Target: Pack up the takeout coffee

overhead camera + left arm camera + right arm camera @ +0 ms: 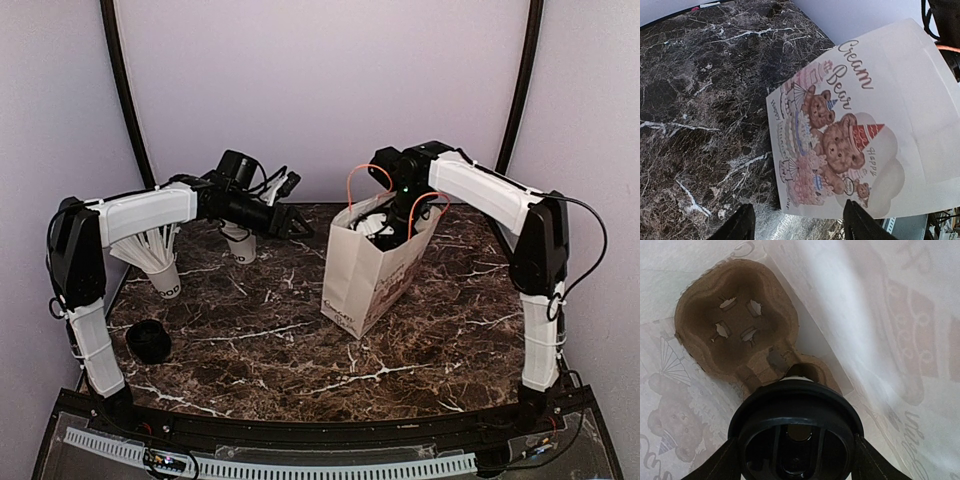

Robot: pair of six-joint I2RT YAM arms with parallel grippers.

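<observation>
As takeout coffee (796, 437) hangs inside bag (365, 278) | marble table (260, 348) | lilac walls (320, 90)

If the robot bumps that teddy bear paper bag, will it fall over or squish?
Probably squish: the paper bag looks thin, with light showing through its walls. It may also tip or slide, standing tall on the smooth marble table. The cardboard carrier at its bottom might steady it a little.

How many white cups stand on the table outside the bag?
2: the cup with straws near the left edge, and a cup farther back, partly behind the left arm. More may be hidden.
</observation>
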